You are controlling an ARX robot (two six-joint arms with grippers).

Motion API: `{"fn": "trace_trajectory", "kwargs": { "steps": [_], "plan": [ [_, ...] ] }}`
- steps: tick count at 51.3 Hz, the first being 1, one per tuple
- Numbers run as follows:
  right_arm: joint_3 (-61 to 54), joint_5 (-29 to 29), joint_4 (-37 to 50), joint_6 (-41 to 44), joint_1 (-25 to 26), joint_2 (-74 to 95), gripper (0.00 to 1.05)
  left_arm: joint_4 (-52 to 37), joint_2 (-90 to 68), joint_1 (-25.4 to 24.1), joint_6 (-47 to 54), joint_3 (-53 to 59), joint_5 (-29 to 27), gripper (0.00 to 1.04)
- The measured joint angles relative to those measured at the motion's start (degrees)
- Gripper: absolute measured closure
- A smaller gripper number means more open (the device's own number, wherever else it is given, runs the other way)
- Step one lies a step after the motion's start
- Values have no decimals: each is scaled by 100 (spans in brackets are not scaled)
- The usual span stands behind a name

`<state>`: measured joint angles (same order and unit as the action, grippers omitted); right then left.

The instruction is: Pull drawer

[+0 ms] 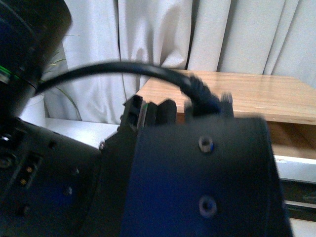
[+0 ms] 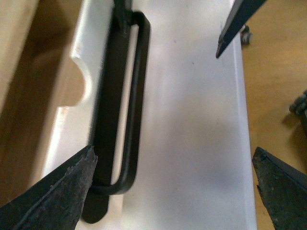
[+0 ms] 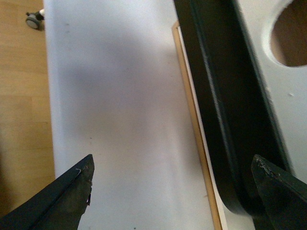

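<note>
Drawer [image 2: 192,120] sits low under wood top [image 1: 256,94], right below both wrists. Looks stiff, slick-faced, prob. slides w/ some drag, so grab black bar handle [image 2: 136,96], not the panel. Left gripper [image 2: 173,155] & right gripper [image 3: 172,163] both spread wide, holding nothing. Wrist cams show handle & notch [image 2: 72,86]; front cam mostly blocked by arm [image 1: 197,182].

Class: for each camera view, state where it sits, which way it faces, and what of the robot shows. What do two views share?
Front: on the robot's body, facing a wooden cabinet top and curtains; a dark arm blocks most.
Left wrist: on the left arm, facing the drawer front and handle; open left pincer shows.
Right wrist: on the right arm, facing the drawer; open right pincer shows.
Shared: both wrist views show the handle and notch.
</note>
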<state>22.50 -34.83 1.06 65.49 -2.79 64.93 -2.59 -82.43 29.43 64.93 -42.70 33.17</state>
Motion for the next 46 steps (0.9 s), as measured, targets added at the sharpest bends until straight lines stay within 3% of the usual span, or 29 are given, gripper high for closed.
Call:
{"fn": "trace_trajectory", "kwargs": {
  "steps": [7,19,25,29,36,46],
  "plan": [
    [-232,-116,629,-479,267,-321,9,-905,221,-229,-883,243,74,6],
    [-470,-232,1985,-1810,901,-800,9,-2575,164,-1032,-2393,717,-994,6],
    [-601,-190,2363,-3147,1279,-1305,9,-2437,505,-1392,-3344,1064,-1611,6],
    [-804,-162,2275,-3864,1445,-1755,9,-2293,1150,-1611,-3950,1451,-1644,6],
    [-1051,-50,1985,-4516,1655,-2579,9,-1961,2603,-1882,-4717,1991,-1692,6],
    [-1460,623,1325,-5386,1641,-3956,9,-1062,4671,-2411,-5727,2544,-1711,6]
  ]
}}
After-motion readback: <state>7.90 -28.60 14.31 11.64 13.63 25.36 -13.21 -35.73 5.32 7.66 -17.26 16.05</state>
